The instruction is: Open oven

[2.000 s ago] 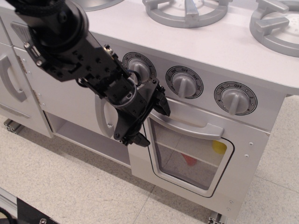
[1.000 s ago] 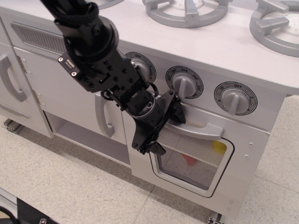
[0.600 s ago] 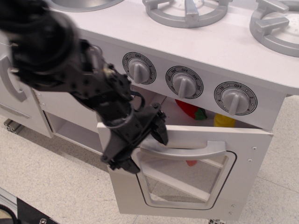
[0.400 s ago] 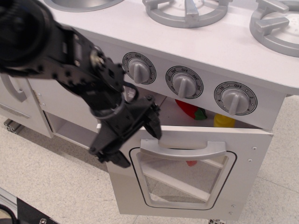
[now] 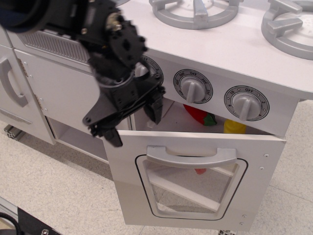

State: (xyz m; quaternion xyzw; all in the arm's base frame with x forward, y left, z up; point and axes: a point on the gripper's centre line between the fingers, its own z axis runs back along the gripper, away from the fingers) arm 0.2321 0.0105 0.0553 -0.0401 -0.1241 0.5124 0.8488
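Observation:
The white oven door (image 5: 126, 182) stands swung outward, hinged at its right side, with a gap at its top edge. Its wide grey handle (image 5: 190, 157) and grey-framed clear window (image 5: 191, 190) face me. Inside the oven I see red (image 5: 195, 113), green (image 5: 210, 119) and yellow (image 5: 234, 126) toy items. My black gripper (image 5: 134, 125) is open and empty, just above the door's top left corner and left of the handle, touching nothing.
Three grey knobs (image 5: 191, 88) line the panel above the oven, with grey burners (image 5: 195, 10) on the stovetop. A plain white cupboard door with a vertical grey handle (image 5: 12, 83) is at far left. An open shelf (image 5: 73, 139) sits behind my arm.
The oven door was pulled from shut to swung open. My gripper then let go of the handle and rose up and to the left, clear of the door.

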